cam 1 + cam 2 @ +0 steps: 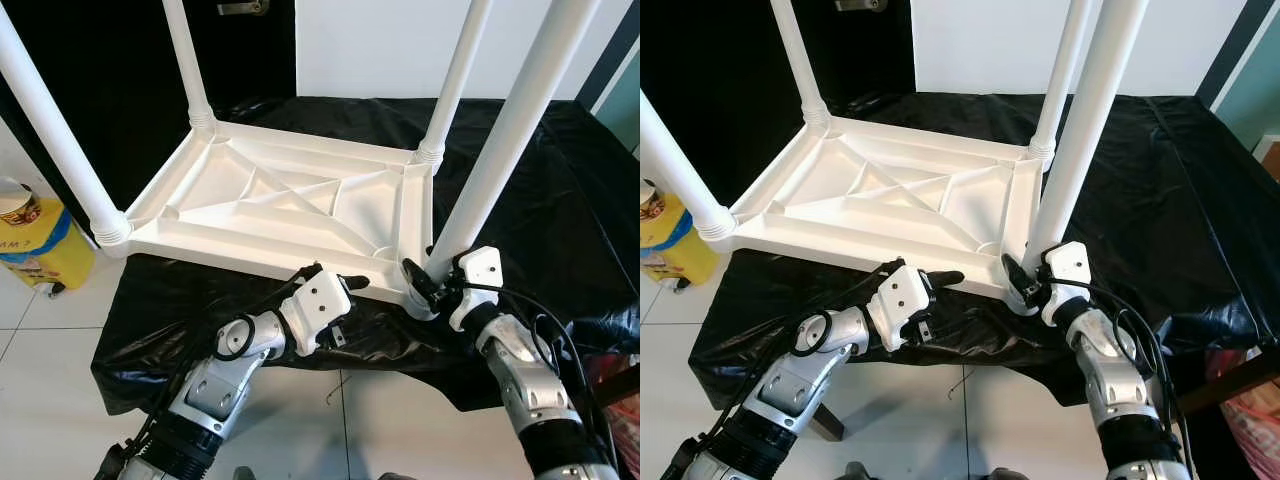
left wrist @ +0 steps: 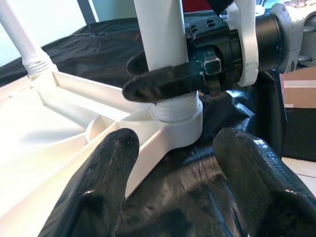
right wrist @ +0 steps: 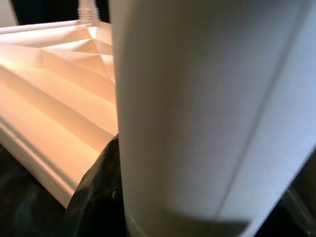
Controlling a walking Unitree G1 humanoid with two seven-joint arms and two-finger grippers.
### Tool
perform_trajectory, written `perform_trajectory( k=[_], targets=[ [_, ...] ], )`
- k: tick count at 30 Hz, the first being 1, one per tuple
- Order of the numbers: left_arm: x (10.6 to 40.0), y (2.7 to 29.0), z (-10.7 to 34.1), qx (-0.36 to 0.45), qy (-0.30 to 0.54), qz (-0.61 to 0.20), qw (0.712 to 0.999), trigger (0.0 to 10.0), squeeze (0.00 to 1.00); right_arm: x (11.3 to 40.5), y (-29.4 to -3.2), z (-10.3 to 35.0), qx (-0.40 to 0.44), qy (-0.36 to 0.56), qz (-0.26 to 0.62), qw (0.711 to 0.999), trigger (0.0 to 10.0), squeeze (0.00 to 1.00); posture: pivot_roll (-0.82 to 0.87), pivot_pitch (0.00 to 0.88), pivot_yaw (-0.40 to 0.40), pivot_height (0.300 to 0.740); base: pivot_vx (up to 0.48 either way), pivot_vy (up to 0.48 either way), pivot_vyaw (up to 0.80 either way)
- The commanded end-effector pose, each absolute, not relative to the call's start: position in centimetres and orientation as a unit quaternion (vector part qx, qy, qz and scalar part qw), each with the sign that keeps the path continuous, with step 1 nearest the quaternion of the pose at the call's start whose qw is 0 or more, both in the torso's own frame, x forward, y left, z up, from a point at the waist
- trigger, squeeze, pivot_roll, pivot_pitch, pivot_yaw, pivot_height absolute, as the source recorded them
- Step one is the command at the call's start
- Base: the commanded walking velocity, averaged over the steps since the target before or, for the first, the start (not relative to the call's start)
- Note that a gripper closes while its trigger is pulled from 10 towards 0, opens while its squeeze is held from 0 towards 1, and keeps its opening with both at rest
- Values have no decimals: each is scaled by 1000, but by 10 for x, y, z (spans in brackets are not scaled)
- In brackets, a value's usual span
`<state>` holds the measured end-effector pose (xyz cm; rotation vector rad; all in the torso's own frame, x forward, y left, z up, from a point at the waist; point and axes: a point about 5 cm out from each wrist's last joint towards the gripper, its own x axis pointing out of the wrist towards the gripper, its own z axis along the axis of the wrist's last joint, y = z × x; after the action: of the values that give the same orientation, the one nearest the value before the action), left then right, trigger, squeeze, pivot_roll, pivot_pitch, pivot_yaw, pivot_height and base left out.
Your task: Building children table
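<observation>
The right hand (image 1: 432, 285) is pinched around the base of the near-right leg (image 1: 500, 160), just above the threaded collar where that leg enters its corner socket (image 2: 177, 123). The left hand (image 1: 340, 285) hovers beside the near rim with its fingers (image 2: 103, 173) spread, holding nothing and aimed at the same corner.

The children's tabletop (image 1: 290, 205) lies upside down on a desk covered in black sheeting (image 1: 540, 200), with four white legs standing up from its corners. The step in hand looks like seating or tightening this last leg. The next move probably calls for a twist about the leg's axis while the left hand steadies the rim.

The worked corner sits close to the desk's near edge, so a hard sideways push could slide the tabletop off. Open floor lies in front; a yellow container (image 1: 40, 245) stands on the floor well to the left.
</observation>
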<state>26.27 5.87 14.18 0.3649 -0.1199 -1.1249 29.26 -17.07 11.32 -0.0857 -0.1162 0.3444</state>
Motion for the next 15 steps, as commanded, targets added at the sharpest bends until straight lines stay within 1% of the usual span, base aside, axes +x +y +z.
perform_trajectory(
  k=[1,13,15],
  targets=[
    [263,59,142,172,-57,-516,837,10000,0,287,-182,98,-56,-14,127,990,10000,0,-37,54,-44,740,0,0,0],
    [268,62,144,165,-62,-499,848,10000,0,280,-177,96,-50,-15,38,998,10000,0,-51,53,-38,740,0,0,0],
    [268,62,144,165,-62,-499,848,10000,0,280,-177,96,-50,-15,38,998,10000,0,-51,53,-38,740,0,0,0]
  ],
)
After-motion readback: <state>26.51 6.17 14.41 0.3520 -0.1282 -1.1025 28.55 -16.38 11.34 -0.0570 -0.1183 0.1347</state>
